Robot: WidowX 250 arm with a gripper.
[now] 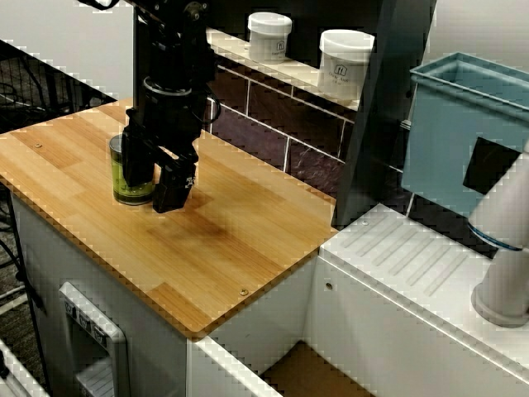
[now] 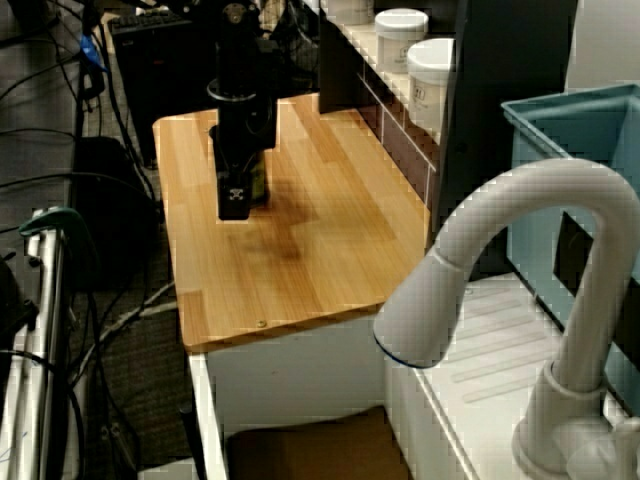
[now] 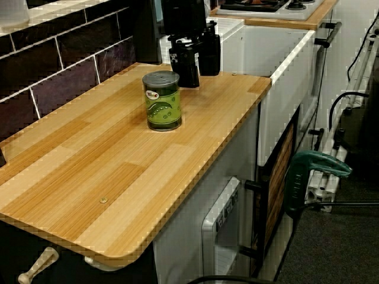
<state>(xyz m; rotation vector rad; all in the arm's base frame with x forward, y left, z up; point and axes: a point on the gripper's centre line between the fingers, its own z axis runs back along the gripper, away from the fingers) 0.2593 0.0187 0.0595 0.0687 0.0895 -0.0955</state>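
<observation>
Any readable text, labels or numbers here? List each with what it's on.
None can be quoted.
Green can: logo on its label, too blurred to read.
Nearer white jar on the shelf: round mark, too small to read.
Farther white jar: same kind of mark, also unreadable.

Green on the round tin can (image 3: 162, 102), label printed with darker green shapes and a small pale badge, lid dull grey. Matt black all over the robot gripper (image 3: 197, 64). Striped in pale and honey-brown planks, the wooden counter top (image 1: 231, 240). Far side: glossy dark purple-brown wall tiles (image 1: 273, 107) lined with white grout. Right: teal-blue plastic bin (image 1: 450, 132) bearing a black square.
</observation>
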